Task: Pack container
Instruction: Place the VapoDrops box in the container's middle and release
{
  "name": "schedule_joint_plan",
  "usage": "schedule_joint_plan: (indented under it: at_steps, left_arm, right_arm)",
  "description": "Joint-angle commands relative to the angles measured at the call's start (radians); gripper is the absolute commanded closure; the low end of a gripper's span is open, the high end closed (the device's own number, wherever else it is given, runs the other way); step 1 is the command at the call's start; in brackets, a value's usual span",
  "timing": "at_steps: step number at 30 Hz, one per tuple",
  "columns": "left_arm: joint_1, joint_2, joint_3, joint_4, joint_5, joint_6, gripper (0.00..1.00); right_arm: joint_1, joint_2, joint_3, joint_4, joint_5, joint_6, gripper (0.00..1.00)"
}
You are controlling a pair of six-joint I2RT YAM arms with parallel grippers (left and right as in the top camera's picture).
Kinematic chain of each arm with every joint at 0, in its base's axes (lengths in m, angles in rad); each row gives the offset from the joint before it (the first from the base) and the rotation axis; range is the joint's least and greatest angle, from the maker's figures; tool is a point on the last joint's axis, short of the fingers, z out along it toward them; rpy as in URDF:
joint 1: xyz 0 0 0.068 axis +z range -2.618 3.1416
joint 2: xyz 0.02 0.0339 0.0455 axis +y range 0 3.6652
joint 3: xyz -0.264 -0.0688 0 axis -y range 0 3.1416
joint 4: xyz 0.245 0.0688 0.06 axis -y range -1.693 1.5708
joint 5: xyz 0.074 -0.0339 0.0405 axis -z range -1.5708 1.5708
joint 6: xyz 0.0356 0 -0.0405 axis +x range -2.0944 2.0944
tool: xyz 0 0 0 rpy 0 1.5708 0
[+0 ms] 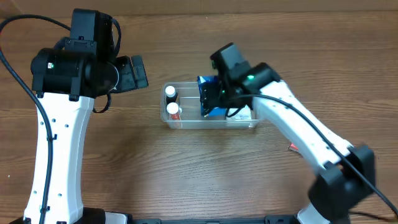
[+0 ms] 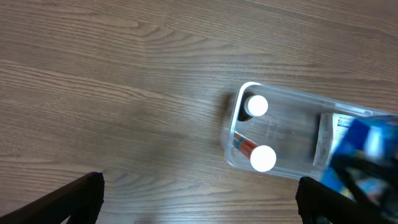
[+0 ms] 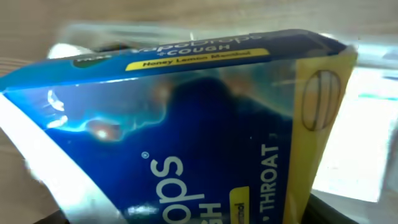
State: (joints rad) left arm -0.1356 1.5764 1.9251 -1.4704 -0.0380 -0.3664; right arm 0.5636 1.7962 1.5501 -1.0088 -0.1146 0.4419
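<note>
The clear plastic container sits mid-table and holds two white-capped bottles at its left end. It also shows in the left wrist view. My right gripper is over the container's middle, opening around a blue and yellow cough-drop bag, which fills the right wrist view. A white packet lies in the container's right part. My left gripper is open and empty, held above the table left of the container.
A small red object lies on the table right of the container, beside the right arm. Bare wood surrounds the container.
</note>
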Motion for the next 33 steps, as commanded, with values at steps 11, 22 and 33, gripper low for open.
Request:
schedule_joint_plan:
  at_steps: [11,22,33]
  left_arm:
    - [0.004,0.005,0.008,0.002,-0.007,0.012,0.0]
    - [0.004,0.005,0.008,0.002,-0.007,0.012,0.0]
    - [0.004,0.005,0.008,-0.01,-0.007,0.012,0.0]
  right_arm:
    - [0.01,0.183,0.007,0.021,0.008,0.03,0.26]
    - [0.01,0.181,0.009,0.017,0.026,0.03,0.03]
    - [-0.311,-0.278,0.214,-0.263,0.271,0.091,0.0]
